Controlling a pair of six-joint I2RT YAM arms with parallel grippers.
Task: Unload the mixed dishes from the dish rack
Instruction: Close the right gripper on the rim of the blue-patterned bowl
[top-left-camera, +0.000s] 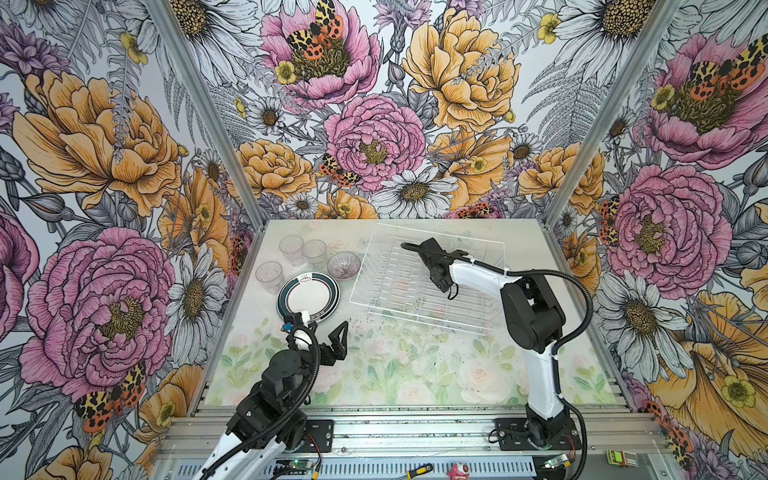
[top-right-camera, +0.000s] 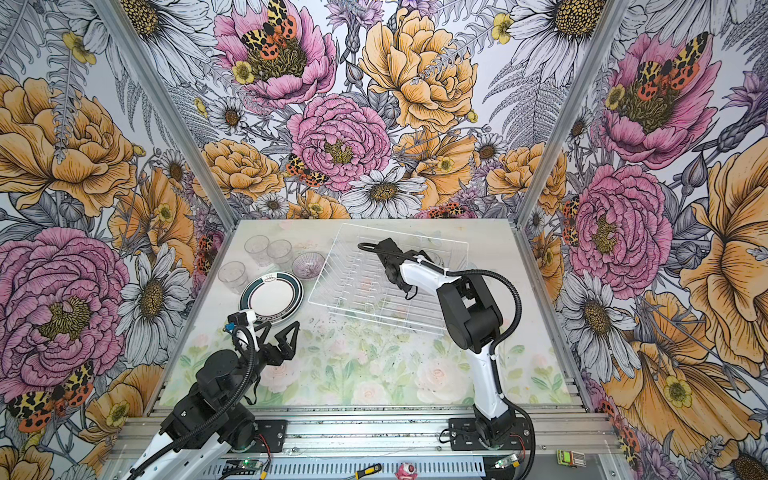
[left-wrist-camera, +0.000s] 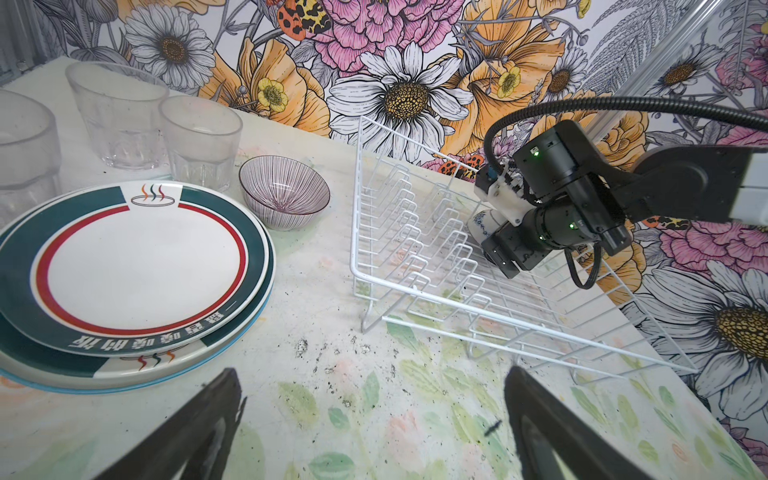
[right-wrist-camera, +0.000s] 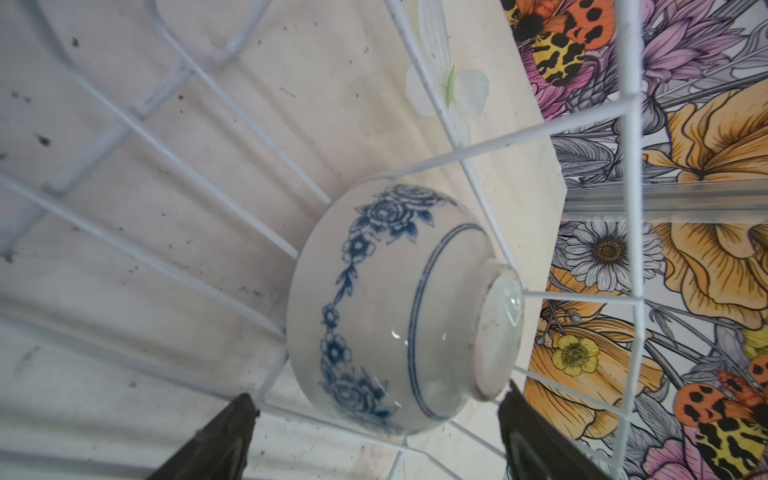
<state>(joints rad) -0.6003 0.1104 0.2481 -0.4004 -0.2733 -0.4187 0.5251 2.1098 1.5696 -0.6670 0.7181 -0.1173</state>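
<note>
The white wire dish rack stands at the back right of the table. In its far corner a small white bowl with blue flowers lies tipped over, foot ring towards the rack wall. My right gripper is open, its fingertips either side of the bowl's near edge. My left gripper hangs open over bare table near stacked dark-rimmed plates. Three clear tumblers and a striped small bowl stand behind the plates.
Flowered walls close in the table on three sides. The right arm reaches over the rack from the front right. A screwdriver, a pink object and a small green box lie on the front rail.
</note>
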